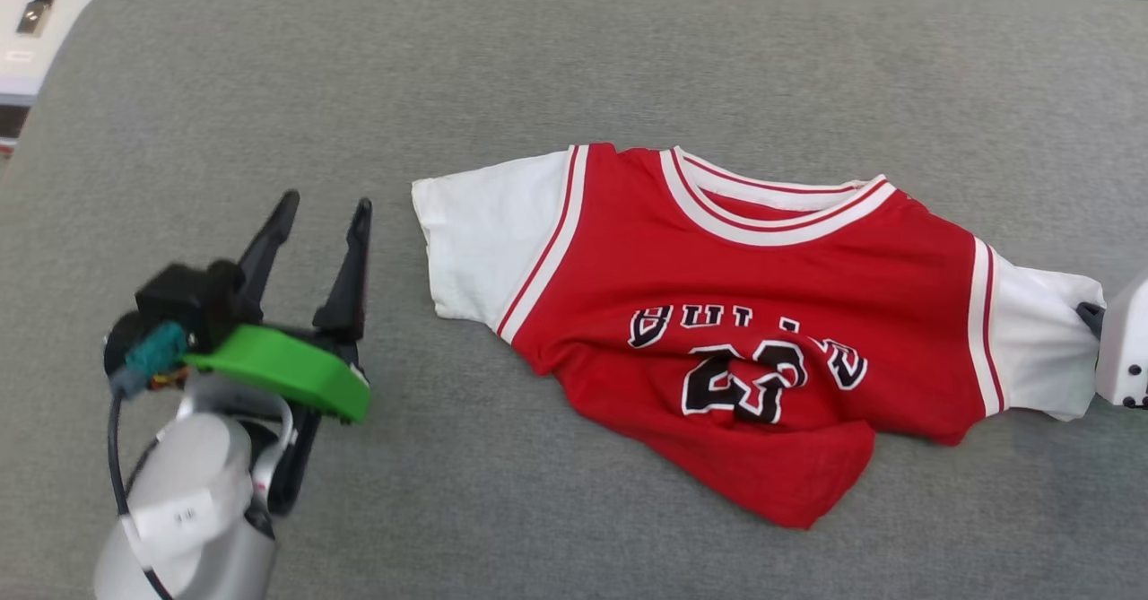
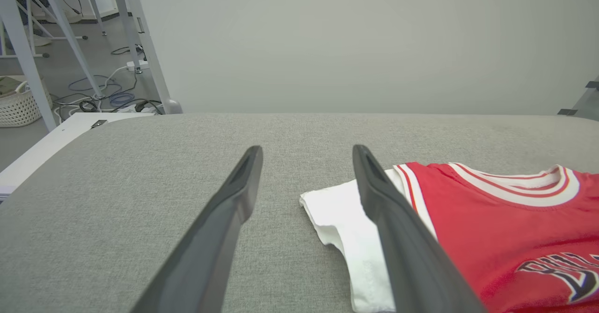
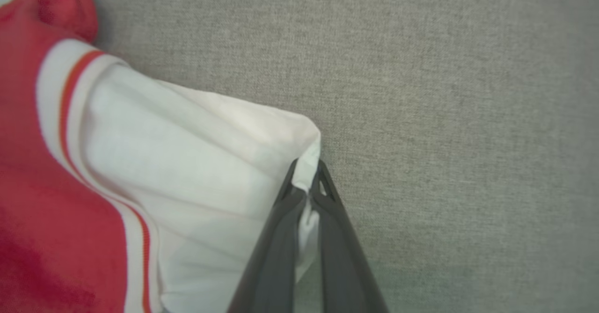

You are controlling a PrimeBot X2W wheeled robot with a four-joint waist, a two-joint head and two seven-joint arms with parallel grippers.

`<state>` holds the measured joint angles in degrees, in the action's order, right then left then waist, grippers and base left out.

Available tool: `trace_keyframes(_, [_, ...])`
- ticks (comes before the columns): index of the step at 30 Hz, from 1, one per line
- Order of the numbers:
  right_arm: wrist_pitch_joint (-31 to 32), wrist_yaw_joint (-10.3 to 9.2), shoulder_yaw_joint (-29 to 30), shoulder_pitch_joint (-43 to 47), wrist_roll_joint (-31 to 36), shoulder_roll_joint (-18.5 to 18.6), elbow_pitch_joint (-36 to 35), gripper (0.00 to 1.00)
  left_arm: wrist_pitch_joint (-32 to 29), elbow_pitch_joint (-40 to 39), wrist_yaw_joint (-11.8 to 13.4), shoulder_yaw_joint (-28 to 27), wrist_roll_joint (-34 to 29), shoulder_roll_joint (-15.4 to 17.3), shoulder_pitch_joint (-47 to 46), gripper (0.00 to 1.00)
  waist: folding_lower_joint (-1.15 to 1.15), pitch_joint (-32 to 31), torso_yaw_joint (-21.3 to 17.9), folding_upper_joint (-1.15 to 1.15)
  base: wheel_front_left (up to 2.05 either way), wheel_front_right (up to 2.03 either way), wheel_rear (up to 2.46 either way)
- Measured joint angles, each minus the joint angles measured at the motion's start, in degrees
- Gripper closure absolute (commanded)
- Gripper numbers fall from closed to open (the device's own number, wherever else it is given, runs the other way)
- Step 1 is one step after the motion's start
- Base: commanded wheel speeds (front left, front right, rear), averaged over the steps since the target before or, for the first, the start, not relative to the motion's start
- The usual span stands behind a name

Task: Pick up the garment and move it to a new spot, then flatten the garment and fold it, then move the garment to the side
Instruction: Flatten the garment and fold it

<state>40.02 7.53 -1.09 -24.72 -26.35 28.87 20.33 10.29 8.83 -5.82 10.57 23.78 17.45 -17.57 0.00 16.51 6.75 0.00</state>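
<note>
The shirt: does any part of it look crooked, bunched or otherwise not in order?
Yes. The shirt is not flat: its lower part is folded over and bunched, so the lettering is creased. The right gripper is shut on the edge of one white sleeve.

a grey fabric-covered table bears the red garment, lying rumpled on it.

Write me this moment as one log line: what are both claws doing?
garment: rumpled on grey surface | left gripper: open, beside garment, not touching | right gripper: shut on garment's white sleeve edge
</note>
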Motion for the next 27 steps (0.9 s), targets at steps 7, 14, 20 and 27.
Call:
trace_keyframes(7, [-1.11, 0.00, -0.70, -0.23, 0.02, 0.07, -2.37, 1.00, -16.08, 3.79, -1.21, 5.50, 4.68, 5.14, -11.10, 0.00, 0.00, 0.76, -3.59, 0.00, 0.00, 0.00, 0.00])
trace_keyframes(14, [-1.44, 0.00, -2.40, -2.73, 0.11, -1.21, -3.19, 1.00, -40.31, 9.09, -1.49, 15.16, 16.93, 11.00, -24.35, 0.00, 0.00, 2.88, -6.43, 0.00, 0.00, 0.00, 0.00])
trace_keyframes(20, [-1.47, 0.00, -3.85, -4.75, 0.42, -2.14, -3.52, 1.00, -52.43, 12.55, -1.51, 21.03, 22.39, 14.86, -30.76, 0.00, 0.00, 4.61, -8.51, 0.00, 0.00, 0.00, 0.00])
trace_keyframes(27, [-1.59, 0.00, -5.65, -6.42, 0.44, -3.11, -3.94, 1.00, -52.99, 18.15, -1.51, 25.51, 22.61, 16.31, -34.69, 0.00, 0.00, 6.76, -10.15, 0.00, 0.00, 0.00, 0.00])
